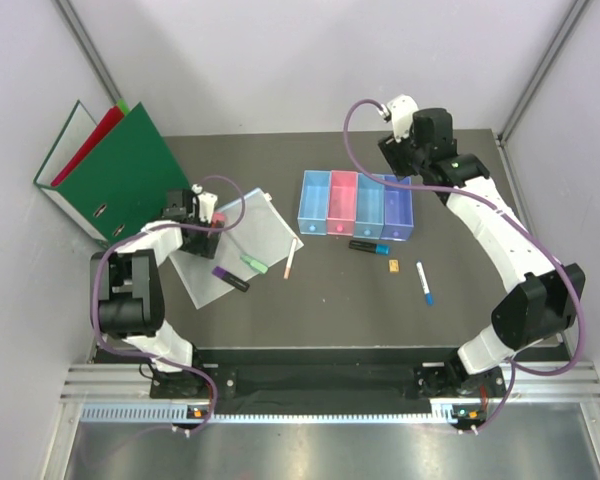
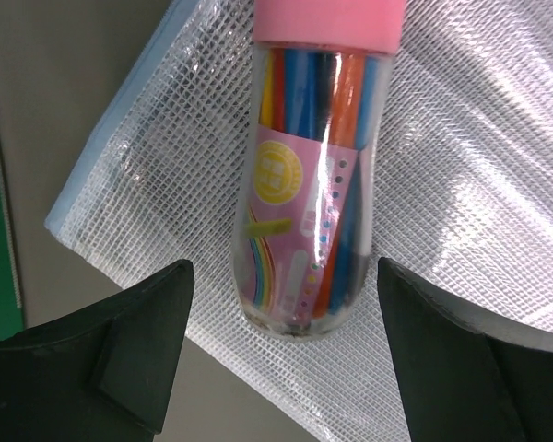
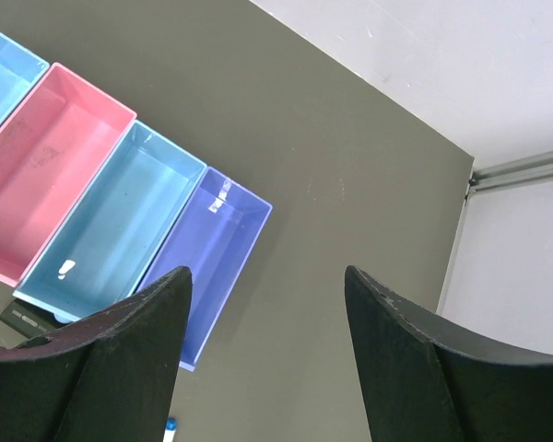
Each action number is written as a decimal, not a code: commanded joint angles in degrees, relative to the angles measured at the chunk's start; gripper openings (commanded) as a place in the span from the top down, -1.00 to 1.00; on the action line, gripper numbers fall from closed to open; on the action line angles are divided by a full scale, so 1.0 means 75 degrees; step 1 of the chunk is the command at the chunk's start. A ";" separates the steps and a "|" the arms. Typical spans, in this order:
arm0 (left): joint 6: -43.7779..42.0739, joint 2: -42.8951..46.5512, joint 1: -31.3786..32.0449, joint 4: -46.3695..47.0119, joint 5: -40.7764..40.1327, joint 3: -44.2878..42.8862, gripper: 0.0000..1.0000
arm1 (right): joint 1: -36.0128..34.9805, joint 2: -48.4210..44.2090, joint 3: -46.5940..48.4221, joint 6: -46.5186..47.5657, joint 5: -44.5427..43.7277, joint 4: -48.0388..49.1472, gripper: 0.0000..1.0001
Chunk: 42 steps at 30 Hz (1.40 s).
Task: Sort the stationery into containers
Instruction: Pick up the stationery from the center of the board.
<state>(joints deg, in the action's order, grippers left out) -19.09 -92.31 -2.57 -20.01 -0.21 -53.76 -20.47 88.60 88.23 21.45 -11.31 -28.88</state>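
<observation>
A clear pink-capped tube [image 2: 313,184] with coloured pens inside lies on the clear mesh sleeve [image 2: 479,184]. Its rounded end sits between the fingertips of my open left gripper [image 2: 284,276], with a gap on each side. In the top view the left gripper [image 1: 205,228] hangs over the sleeve [image 1: 242,245] beside the tube [image 1: 219,219]. The four joined containers [image 1: 356,205] stand at centre. My right gripper [image 1: 398,160] is open and empty above their far right end, with the purple bin [image 3: 212,258] to its left. Loose on the table are a purple marker [image 1: 230,278], green highlighter [image 1: 253,263], pink pen [image 1: 289,258], black marker [image 1: 368,246], tan block [image 1: 391,264] and blue-tipped pen [image 1: 423,282].
Green [image 1: 120,175] and red [image 1: 95,140] ring binders lean at the back left, close behind the left arm. White walls close in the table on the left, back and right. The table's back right corner [image 3: 461,175] shows in the right wrist view.
</observation>
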 commanded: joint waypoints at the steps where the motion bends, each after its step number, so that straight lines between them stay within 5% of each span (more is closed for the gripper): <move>1: -0.0185 -0.0288 -0.0184 0.0476 0.0355 0.0031 -0.72 | -0.0095 -0.0129 0.0471 0.0011 -0.0109 0.0054 -0.35; 13: -0.0396 -0.0488 -0.0325 0.0769 0.0777 0.0136 -0.72 | -0.0177 -0.0059 0.0506 -0.0025 -0.0226 0.0031 -0.34; 24: -0.0607 -0.0617 -0.0372 0.0770 0.1059 0.0418 -0.13 | -0.0247 -0.0024 0.0600 -0.0001 -0.0261 0.0019 -0.34; 32: -0.0560 -0.0641 -0.0361 0.0466 0.1012 0.0289 0.95 | -0.0282 -0.0059 0.0565 -0.0013 -0.0203 -0.0004 -0.35; 42: -0.0560 0.0388 -0.0373 -0.0869 0.1457 -0.0659 1.00 | -0.0283 -0.0164 0.0822 -0.0282 0.0569 -0.0390 -0.52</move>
<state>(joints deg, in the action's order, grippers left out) -22.48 -94.72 -4.97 -19.03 8.21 -54.30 -21.65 88.64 90.02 20.93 -10.74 -31.51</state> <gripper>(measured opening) 0.580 0.738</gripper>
